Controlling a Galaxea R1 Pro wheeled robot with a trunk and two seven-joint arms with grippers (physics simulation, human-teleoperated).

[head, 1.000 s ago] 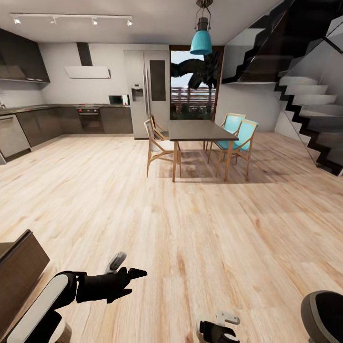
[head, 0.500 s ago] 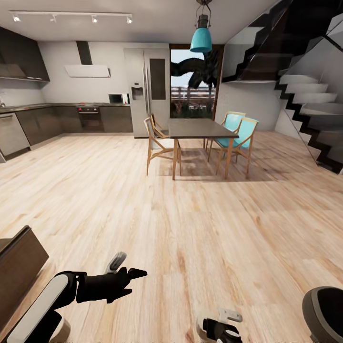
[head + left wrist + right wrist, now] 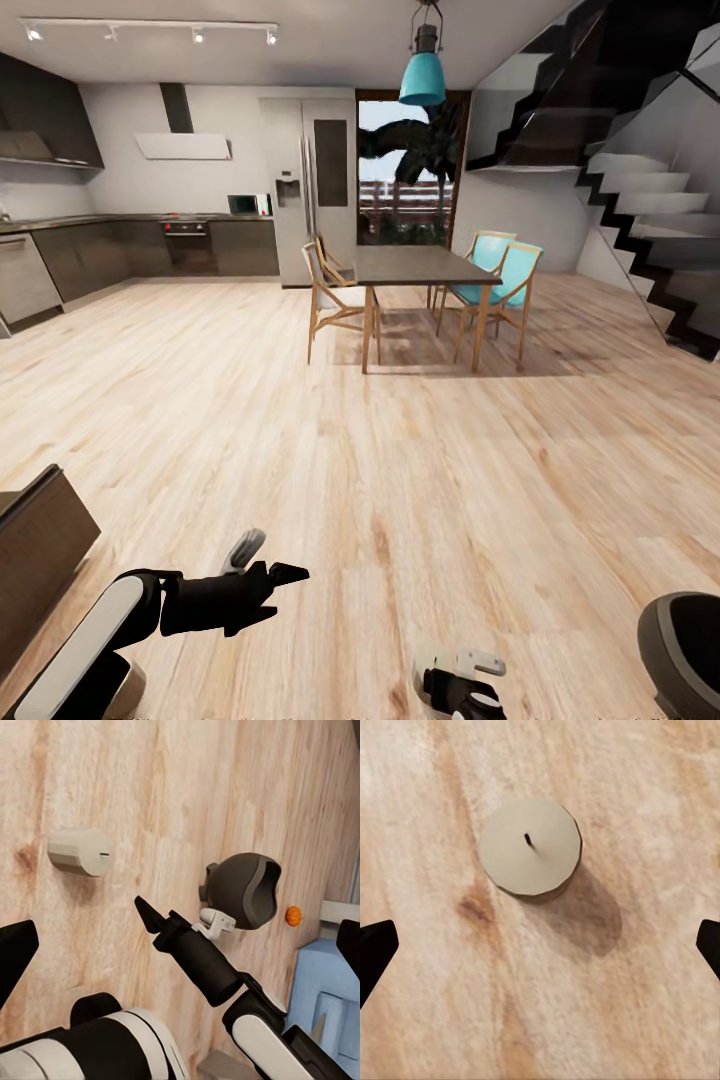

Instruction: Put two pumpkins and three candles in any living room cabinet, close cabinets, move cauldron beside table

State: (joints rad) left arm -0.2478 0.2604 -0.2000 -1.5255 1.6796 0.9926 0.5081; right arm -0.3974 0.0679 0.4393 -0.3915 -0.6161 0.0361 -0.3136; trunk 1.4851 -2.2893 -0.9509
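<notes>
One candle stood upright on the wood floor, directly under the right gripper, whose fingers were spread wide at nine and three o'clock. It looked light, stiff and smooth-sided; gripping across its round wall seemed best.

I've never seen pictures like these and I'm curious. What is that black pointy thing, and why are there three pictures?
It's a robot on wheels with two arms, in a computer-made house. The big picture comes from a camera on its head, looking across the wooden floor toward a dining table with chairs. The black pointy thing is its left gripper; the right gripper peeks in at the bottom.

The other two pictures come from cameras near each gripper. The right one looks straight down at a candle standing on the floor, with the open black fingers at the edges. The left one sees that candle, a dark round cauldron and a tiny orange pumpkin. Nothing is being held.
</notes>
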